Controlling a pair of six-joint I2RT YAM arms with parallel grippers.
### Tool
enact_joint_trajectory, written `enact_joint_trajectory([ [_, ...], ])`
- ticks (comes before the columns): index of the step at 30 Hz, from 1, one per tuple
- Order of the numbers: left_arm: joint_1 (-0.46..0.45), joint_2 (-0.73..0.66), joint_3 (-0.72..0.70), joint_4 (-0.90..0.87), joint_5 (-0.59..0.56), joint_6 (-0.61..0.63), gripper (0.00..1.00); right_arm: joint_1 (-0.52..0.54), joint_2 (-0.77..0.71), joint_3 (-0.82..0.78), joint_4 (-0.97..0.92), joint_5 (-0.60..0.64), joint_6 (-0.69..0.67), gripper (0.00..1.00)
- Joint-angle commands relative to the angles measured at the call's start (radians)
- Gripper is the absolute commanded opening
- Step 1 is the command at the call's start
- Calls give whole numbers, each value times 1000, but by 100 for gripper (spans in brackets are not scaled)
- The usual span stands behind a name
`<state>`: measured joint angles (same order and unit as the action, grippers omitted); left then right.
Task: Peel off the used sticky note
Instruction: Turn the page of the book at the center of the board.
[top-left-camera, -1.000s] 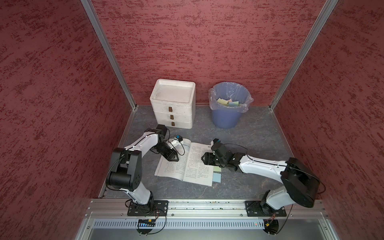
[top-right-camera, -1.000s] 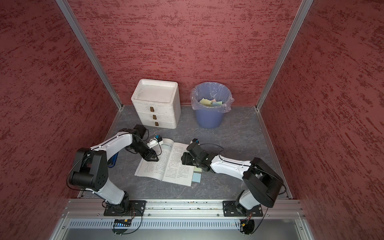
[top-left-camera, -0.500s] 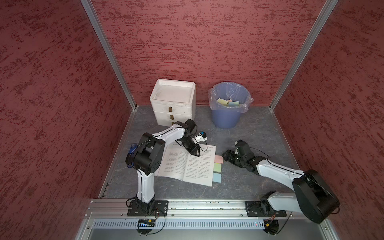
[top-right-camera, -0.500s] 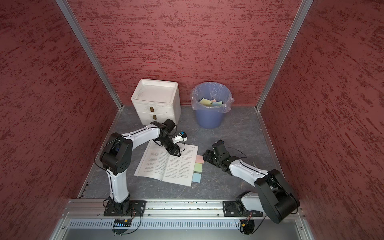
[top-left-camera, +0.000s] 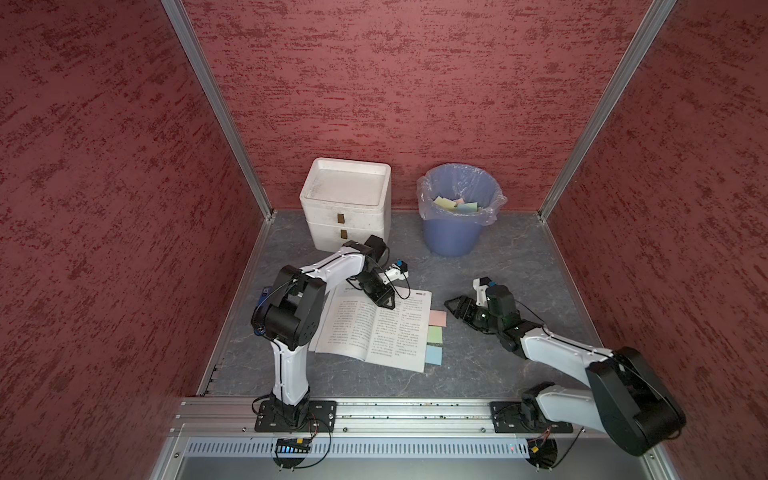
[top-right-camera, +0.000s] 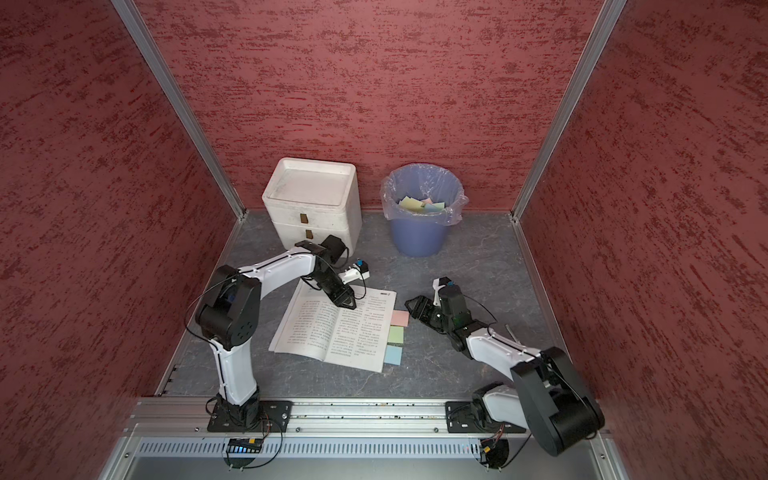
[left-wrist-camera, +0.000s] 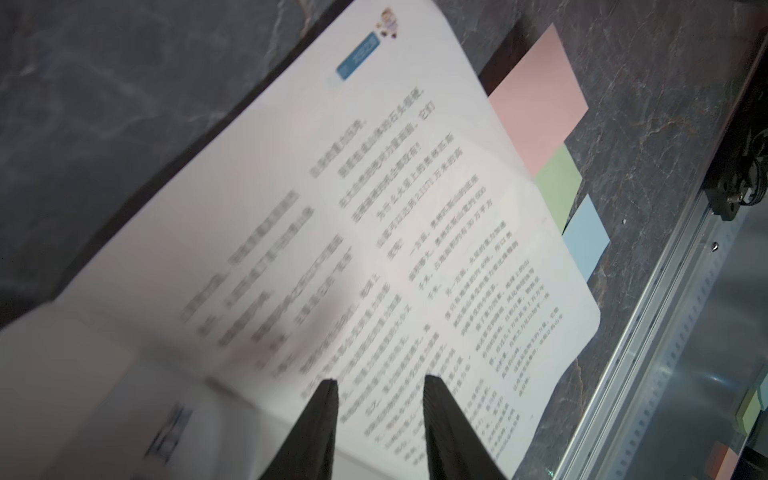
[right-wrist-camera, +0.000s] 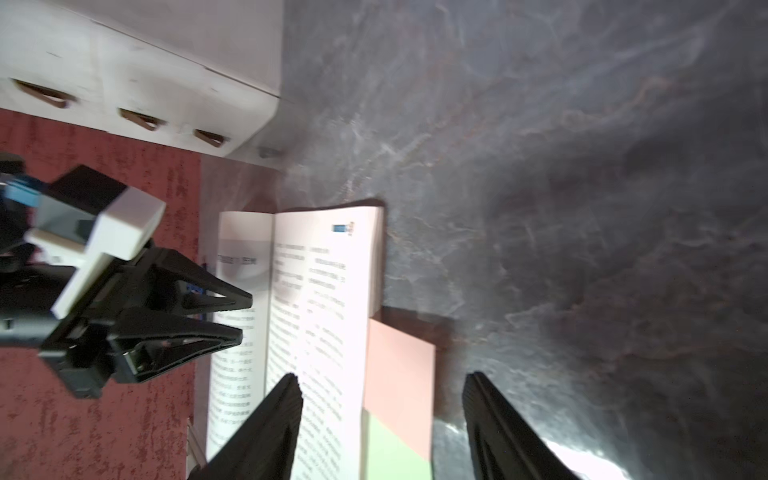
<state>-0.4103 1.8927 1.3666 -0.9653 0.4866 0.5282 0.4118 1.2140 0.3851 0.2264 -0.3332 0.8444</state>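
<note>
Right gripper (right-wrist-camera: 381, 377) part open, empty, pink note (right-wrist-camera: 401, 353) just ahead; left gripper (left-wrist-camera: 381, 380) part open, empty, over the book (top-left-camera: 374, 328). Close too deep and you'll pinch the page too.

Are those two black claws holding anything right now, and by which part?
Nothing is held. The left gripper stands open over the book near its spine; the right gripper is open near the pink sticky note, empty.
</note>
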Motion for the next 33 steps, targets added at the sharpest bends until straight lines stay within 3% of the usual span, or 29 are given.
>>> enact_joint_trajectory([
  [1,107,-104,-74,-59,-17,106,38,64,-35,45,-75,46,-11,67],
  [6,214,-147,-190,-76,-27,210,38,148,110,84,27,28,31,67],
  [13,216,-124,-301,27,-69,207,37,187,324,121,180,-2,79,65],
  [33,197,-115,-349,76,-88,200,36,218,359,153,192,-10,81,63],
])
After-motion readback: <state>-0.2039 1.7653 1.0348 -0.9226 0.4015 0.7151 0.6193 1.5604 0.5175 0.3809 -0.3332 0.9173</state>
